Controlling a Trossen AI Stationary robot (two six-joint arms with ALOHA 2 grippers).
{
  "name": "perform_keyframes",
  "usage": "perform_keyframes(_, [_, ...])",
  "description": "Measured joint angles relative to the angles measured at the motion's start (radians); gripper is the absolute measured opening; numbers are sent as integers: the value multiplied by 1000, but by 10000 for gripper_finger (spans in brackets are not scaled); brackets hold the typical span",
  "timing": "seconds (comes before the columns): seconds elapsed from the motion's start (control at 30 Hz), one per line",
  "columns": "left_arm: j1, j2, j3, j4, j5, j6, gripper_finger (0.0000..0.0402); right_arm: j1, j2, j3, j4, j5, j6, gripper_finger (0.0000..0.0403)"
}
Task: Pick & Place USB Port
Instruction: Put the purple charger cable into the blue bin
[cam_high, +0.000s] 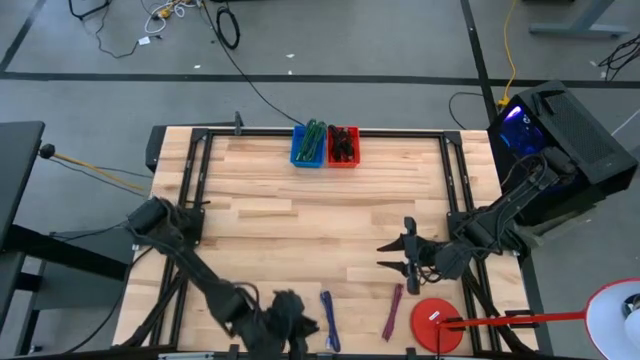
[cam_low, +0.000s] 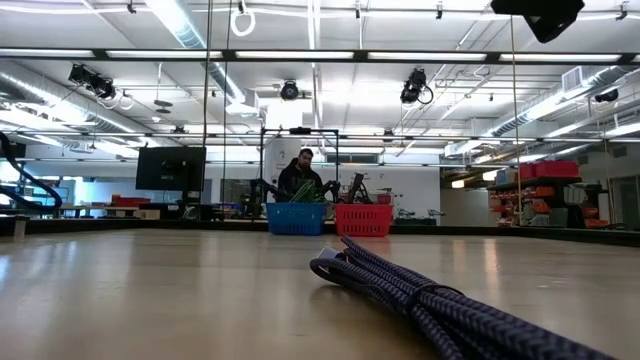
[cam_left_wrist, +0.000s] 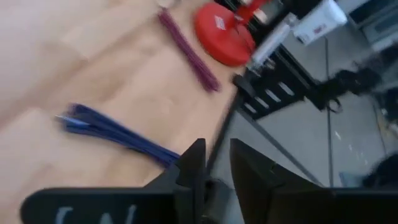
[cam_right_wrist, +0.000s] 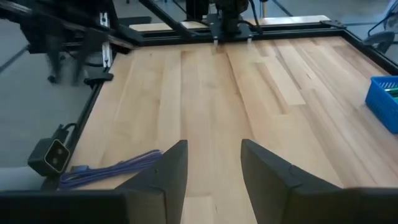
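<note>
A blue braided cable bundle (cam_high: 329, 320) lies flat near the table's near edge, and a maroon cable bundle (cam_high: 393, 312) lies to its right. Both appear in the left wrist view, blue cable (cam_left_wrist: 112, 132) and maroon cable (cam_left_wrist: 186, 50). My left gripper (cam_high: 297, 322) hovers at the near edge just left of the blue cable, its fingers (cam_left_wrist: 194, 163) open by a narrow gap and touching nothing I can see. My right gripper (cam_high: 388, 255) is open, pointing toward the table's left, farther in than the maroon cable. Its wrist view shows the blue cable (cam_right_wrist: 112, 169).
A blue bin (cam_high: 309, 146) and a red bin (cam_high: 343, 146) stand side by side at the far edge. A red disc (cam_high: 437, 325) sits at the near right corner. Black frame rails (cam_high: 195, 190) run along the table's sides. A person (cam_low: 300, 178) sits beyond the far edge.
</note>
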Motion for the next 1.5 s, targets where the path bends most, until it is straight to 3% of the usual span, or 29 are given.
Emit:
perform_keyframes(0.27, [-7, 202, 346, -191, 106, 126, 42, 9, 1, 0, 5, 23, 0, 150])
perform_keyframes(0.43, [35, 290, 445, -318, 221, 314, 41, 9, 1, 0, 9, 32, 0, 150])
perform_keyframes(0.67, [109, 303, 458, -534, 286, 716, 41, 9, 1, 0, 14, 25, 0, 150])
perform_keyframes(0.87, [150, 303, 458, -551, 358, 1099, 41, 9, 1, 0, 13, 23, -1, 150])
perform_keyframes(1.1, [175, 303, 458, -557, 296, 1259, 55, 9, 1, 0, 12, 23, -4, 150])
perform_keyframes(1.5, [240, 343, 456, -588, 343, 1397, 164, 8, 1, 0, 42, 44, -139, 150])
